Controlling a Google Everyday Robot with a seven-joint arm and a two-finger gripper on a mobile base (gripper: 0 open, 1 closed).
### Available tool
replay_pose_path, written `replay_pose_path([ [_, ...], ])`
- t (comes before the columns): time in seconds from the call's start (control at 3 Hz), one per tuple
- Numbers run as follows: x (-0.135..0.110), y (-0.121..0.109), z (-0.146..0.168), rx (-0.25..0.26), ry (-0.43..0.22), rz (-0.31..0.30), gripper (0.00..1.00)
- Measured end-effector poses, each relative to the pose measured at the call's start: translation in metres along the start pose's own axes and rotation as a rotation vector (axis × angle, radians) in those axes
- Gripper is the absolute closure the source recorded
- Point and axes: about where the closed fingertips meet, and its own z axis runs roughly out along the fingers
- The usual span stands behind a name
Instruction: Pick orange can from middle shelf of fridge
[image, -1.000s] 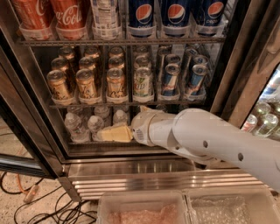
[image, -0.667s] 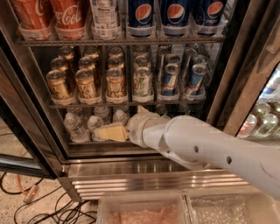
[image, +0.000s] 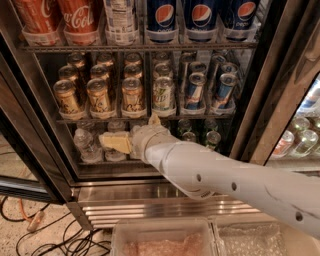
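Gripper (image: 116, 142), fully open, sits below the middle shelf (image: 75, 120) of the fridge (image: 95, 195); advise raising it level with the front orange can (image: 132, 96), then approaching squarely, clear of the neighbouring green-and-white can (image: 164, 95)

I'm watching the copper-orange, silver-topped can (image: 132, 95) standing upright on the thin wire middle shelf (image: 95, 119) of the steel fridge (image: 125, 191), just above my claw (image: 131, 134).

Claw (image: 125, 139) below the middle shelf (image: 90, 120), before bottles (image: 84, 146).
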Motion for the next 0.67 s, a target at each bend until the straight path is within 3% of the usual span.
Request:
replay_pose_path([
  [0.67, -0.0179, 0.0163, 0.0149, 0.125, -0.137, -0.092, 0.00],
])
